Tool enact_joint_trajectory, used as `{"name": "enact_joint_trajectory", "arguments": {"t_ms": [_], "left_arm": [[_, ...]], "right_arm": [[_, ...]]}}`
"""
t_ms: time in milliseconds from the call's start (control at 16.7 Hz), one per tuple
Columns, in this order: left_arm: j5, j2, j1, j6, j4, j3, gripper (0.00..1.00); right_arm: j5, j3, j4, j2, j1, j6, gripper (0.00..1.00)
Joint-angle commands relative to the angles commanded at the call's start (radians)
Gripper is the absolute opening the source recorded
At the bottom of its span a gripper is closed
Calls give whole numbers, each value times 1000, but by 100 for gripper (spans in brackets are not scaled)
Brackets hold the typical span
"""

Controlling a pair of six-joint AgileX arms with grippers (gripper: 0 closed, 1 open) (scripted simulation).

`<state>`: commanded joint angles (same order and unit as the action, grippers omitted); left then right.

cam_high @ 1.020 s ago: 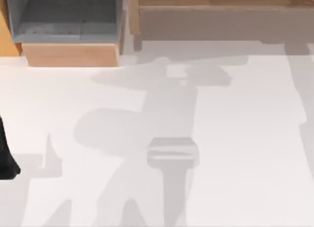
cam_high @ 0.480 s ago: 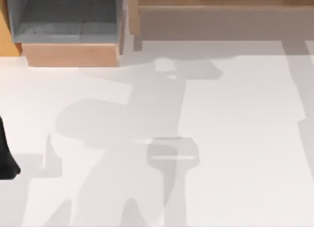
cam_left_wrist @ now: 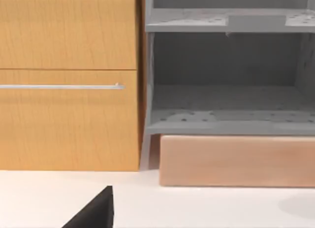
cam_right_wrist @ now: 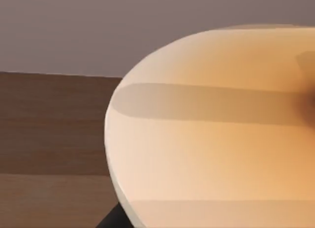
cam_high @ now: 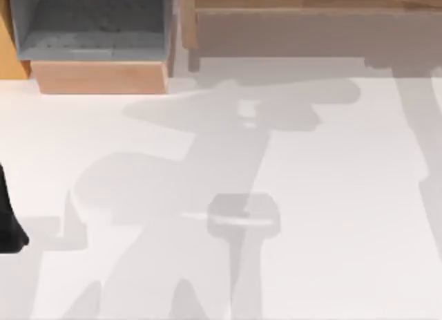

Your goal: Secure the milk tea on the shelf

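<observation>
The milk tea (cam_right_wrist: 216,134) is a cream-to-orange rounded body very close in the right wrist view, raised in front of a brown wooden surface. My right gripper is shut on it, and a dark finger (cam_right_wrist: 110,220) shows under its edge. The grey shelf (cam_high: 90,30) stands at the table's back left, and its open compartments (cam_left_wrist: 226,114) face the left wrist view. My left arm (cam_high: 8,227) stays parked at the table's left edge. A dark tip of the left gripper (cam_left_wrist: 93,213) points toward the shelf.
A light wooden block (cam_high: 100,78) forms the shelf's base. An orange cabinet with a silver handle (cam_left_wrist: 64,86) stands beside the shelf. A long wooden cabinet (cam_high: 311,23) runs along the back right. Arm shadows (cam_high: 228,161) lie across the white table.
The arm's shadow on the table has shifted right and spread wider near the back. The left arm has not moved.
</observation>
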<state>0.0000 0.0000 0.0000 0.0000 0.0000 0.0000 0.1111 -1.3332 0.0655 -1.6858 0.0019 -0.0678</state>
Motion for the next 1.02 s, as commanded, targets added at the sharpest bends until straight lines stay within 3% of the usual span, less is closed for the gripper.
{"name": "enact_joint_trajectory", "arguments": {"t_ms": [540, 780, 1020], "left_arm": [[0, 0, 0, 0, 0, 0, 100], [0, 0, 0, 0, 0, 0, 100], [0, 0, 0, 0, 0, 0, 100]], "right_arm": [[-111, -153, 160, -228, -35, 72, 0], [-114, -156, 163, -232, -36, 74, 0], [-114, -156, 163, -232, -36, 74, 30]]}}
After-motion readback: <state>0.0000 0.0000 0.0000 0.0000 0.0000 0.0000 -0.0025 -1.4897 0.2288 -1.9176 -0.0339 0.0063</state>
